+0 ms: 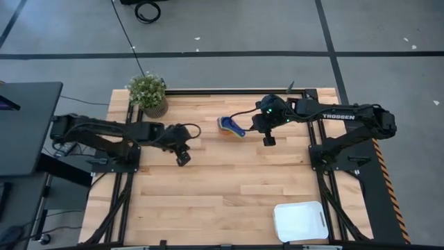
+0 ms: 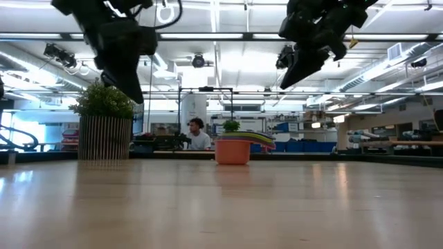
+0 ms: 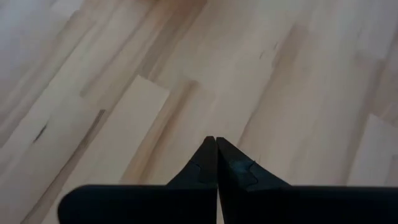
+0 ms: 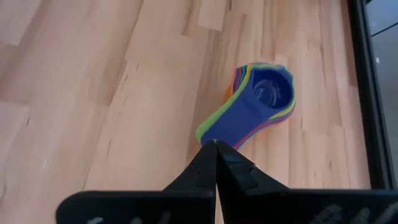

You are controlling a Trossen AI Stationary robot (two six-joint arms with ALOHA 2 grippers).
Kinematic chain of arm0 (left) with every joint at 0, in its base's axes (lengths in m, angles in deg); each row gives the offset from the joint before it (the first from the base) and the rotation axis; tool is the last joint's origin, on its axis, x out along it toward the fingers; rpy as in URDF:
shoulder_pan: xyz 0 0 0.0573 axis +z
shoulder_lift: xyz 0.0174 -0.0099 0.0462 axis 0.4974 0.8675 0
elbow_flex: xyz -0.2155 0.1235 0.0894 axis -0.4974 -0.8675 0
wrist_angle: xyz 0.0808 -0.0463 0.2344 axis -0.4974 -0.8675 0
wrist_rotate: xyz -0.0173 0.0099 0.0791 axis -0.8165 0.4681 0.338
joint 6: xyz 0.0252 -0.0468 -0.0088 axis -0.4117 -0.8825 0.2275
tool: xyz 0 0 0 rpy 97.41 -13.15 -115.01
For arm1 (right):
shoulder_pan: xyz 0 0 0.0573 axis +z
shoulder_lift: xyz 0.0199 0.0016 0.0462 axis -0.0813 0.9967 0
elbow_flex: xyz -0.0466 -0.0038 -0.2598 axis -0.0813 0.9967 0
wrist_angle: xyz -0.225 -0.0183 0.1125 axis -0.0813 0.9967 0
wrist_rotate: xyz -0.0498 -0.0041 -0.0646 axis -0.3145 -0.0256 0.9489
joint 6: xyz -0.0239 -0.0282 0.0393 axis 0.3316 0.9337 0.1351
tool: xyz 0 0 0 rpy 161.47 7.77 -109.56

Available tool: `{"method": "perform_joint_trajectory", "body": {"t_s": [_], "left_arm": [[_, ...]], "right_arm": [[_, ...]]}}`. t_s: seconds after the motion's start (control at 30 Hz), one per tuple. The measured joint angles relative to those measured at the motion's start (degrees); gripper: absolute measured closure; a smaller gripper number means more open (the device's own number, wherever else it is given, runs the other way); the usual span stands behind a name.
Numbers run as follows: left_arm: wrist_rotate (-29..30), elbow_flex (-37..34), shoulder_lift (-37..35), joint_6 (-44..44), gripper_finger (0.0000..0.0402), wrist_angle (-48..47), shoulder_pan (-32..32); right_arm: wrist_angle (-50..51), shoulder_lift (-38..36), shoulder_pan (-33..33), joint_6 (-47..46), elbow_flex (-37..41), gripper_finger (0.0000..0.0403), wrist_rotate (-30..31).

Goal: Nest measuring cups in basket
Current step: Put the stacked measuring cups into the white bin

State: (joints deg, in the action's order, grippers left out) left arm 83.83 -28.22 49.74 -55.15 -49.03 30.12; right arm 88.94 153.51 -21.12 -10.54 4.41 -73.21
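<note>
I see pale, smooth-planked wood across the table (image 1: 208,201), faintly sheened; glossy plastic measuring cups (image 4: 264,99) near its far edge; a smooth white plastic basket (image 1: 300,221) at the near right corner.

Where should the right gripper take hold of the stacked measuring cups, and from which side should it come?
Probably by the flat handles. The measuring cups stand nested on the table, handles fanned out together toward the right gripper, which is shut above them. Open it, come from above, and pinch the handles across their width.
</note>
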Motion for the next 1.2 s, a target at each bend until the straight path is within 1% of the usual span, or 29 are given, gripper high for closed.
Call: {"method": "perform_joint_trajectory", "body": {"t_s": [0.13,0.3,0.53,0.73,0.87,1.03,1.2], "left_arm": [[0.0,-3.9,-6.2,0.7,0.0402,0.1,-0.5],[-0.1,-6.4,-10.4,4.6,0.0402,-0.4,-0.6],[-0.2,-6.6,-11.5,9.9,0.0398,-2.4,-0.9],[0.2,-6.6,-11.5,10.1,0.0392,-4.8,-0.9],[1.1,-6.6,-11.5,10.7,0.0397,-9.1,-0.9],[1.4,-6.6,-14.3,12.2,0.0399,-9.2,-0.9],[2.5,-7.4,-18.2,11.2,0.0400,-8.6,-0.9]], "right_arm": [[-0.7,1.7,1.5,-3.1,-0.7,0.0398,2.5],[0.0,6.3,3.8,-4.2,-4.5,0.0398,3.9],[2.3,14.9,4.9,-4.2,-13.1,0.0398,4.3],[6.6,20.4,4.9,-4.1,-19.4,0.0398,4.2],[6.7,21.0,5.0,-3.4,-20.6,0.0398,4.3],[6.2,20.5,5.1,-3.9,-20.6,0.0398,4.3],[6.2,20.5,5.0,-4.0,-20.6,0.0398,4.4]]}}
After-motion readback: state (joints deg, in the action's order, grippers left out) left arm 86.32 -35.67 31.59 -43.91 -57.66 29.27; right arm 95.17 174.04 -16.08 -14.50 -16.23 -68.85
